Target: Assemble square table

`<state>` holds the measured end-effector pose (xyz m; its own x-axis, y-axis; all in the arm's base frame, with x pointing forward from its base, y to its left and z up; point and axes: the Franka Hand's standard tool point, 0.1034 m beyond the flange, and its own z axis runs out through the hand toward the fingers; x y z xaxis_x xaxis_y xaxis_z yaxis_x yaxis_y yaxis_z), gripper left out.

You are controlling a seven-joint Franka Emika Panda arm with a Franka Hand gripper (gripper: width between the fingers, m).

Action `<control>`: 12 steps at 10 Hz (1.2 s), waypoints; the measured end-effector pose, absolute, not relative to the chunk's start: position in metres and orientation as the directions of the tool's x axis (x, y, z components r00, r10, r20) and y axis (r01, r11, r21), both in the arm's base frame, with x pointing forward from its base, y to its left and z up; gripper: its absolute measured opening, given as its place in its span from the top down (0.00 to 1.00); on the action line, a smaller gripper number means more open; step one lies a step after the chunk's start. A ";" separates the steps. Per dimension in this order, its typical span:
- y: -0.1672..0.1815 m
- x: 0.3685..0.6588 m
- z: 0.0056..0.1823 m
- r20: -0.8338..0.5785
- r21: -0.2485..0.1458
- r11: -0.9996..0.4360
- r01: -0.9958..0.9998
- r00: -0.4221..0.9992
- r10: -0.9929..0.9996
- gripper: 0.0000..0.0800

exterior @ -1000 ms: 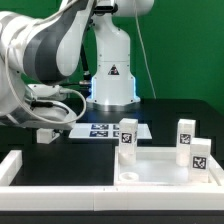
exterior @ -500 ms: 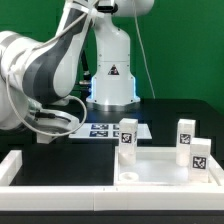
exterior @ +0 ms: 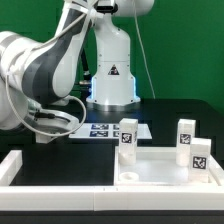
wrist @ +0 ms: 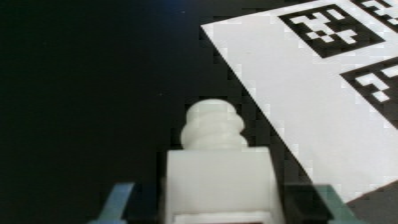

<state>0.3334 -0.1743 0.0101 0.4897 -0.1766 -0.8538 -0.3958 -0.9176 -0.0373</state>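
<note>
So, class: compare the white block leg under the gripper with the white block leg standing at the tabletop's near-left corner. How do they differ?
The leg under the gripper lies on the black table, while the standing white tagged leg is upright on the white square tabletop. The first sits between the gripper fingers; the second stands free. The second shows a tag; none shows on the first. Both are white plastic.

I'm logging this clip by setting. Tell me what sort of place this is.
Most likely a robotics lab test bench. A black table stands before a green backdrop, a marker board lies on it, and the white furniture parts, like this leg, carry printed tags for tracking.
</note>
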 end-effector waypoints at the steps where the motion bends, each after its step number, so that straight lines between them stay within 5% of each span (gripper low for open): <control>1: -0.174 0.333 0.010 -0.854 -0.037 -0.917 -0.396 0.490 -0.177 0.64; 4: -0.173 0.338 0.015 -0.855 -0.041 -0.918 -0.394 0.490 -0.172 0.64; 6: -0.153 0.386 0.068 -0.826 -0.090 -0.930 -0.357 0.548 -0.131 0.64; 7: -0.143 0.396 0.087 -0.817 -0.079 -0.926 -0.370 0.557 -0.153 0.64; 12: -0.148 0.407 0.082 -0.639 -0.072 -0.934 -0.350 0.736 -0.226 0.64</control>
<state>0.4070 -0.1477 0.0824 0.7355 -0.2259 -0.6387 -0.3498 -0.9340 -0.0724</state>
